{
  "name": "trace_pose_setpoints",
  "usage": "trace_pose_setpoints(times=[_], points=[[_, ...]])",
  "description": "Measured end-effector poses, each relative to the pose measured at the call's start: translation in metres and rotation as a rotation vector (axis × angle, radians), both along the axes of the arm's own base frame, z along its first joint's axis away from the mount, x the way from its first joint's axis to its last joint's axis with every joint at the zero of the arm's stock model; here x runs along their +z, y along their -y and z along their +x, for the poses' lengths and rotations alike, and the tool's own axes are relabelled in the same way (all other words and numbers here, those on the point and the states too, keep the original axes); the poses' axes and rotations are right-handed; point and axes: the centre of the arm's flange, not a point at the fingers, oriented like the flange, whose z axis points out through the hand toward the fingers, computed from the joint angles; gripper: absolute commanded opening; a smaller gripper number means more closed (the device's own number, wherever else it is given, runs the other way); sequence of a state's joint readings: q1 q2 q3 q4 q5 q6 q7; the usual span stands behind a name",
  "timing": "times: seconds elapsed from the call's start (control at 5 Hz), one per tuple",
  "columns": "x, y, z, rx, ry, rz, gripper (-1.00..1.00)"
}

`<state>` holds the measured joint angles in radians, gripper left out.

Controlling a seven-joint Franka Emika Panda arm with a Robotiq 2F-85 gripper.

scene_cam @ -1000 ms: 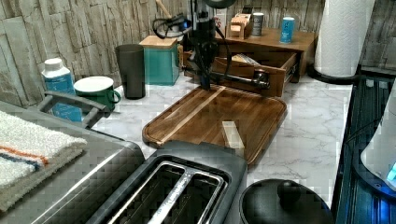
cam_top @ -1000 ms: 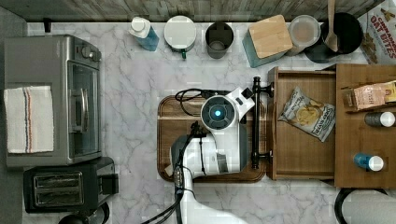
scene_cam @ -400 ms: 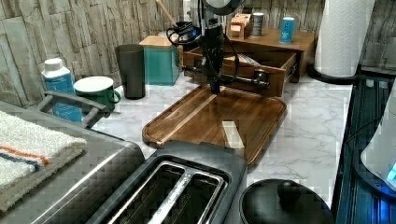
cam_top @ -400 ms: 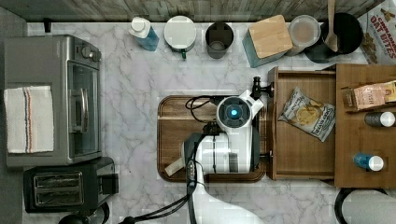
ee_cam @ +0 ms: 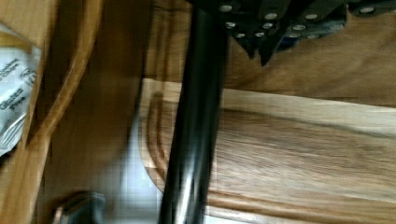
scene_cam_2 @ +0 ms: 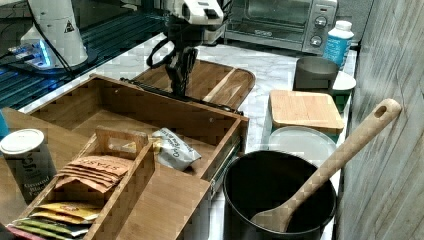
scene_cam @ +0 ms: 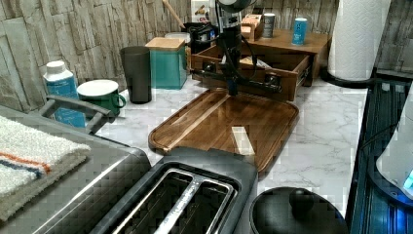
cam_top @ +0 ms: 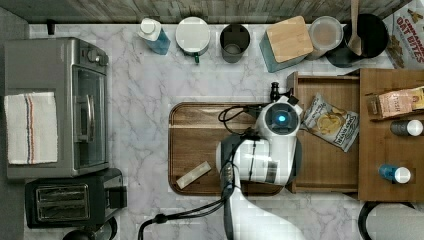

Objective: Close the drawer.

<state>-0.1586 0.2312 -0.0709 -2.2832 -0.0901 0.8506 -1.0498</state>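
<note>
Marble counter (cam_top: 135, 100) carrying wooden tray (cam_top: 195, 135), open drawer (cam_top: 330, 165) lying at tray's 3 o'clock in the top view, hand (scene_cam: 232, 87) hanging at handle, grip unreadable.

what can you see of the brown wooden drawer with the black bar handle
The brown wooden drawer is a shallow rectangular box, pulled well out of its wooden cabinet over the marble counter. A long black metal bar handle on two knobbed posts runs across its front. Inside lies a crinkled snack bag; the rest of its floor is bare. Its front reaches the rounded wooden tray. The gripper hangs right at the handle.
</note>
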Motion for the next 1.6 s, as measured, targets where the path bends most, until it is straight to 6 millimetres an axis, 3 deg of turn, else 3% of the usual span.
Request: trace_pose_setpoints(times=[0.2, 0.8, 1.2, 1.6], points=[[-0.006, 0.032, -0.001, -0.022, 0.006, 0.059, -1.0], [0.014, 0.115, -0.006, 0.063, 0.058, 0.054, -1.0], [0.002, 0.196, -0.001, 0.028, 0.072, 0.017, -1.0], [0.002, 0.195, 0.004, 0.083, 0.048, -0.009, -1.0]])
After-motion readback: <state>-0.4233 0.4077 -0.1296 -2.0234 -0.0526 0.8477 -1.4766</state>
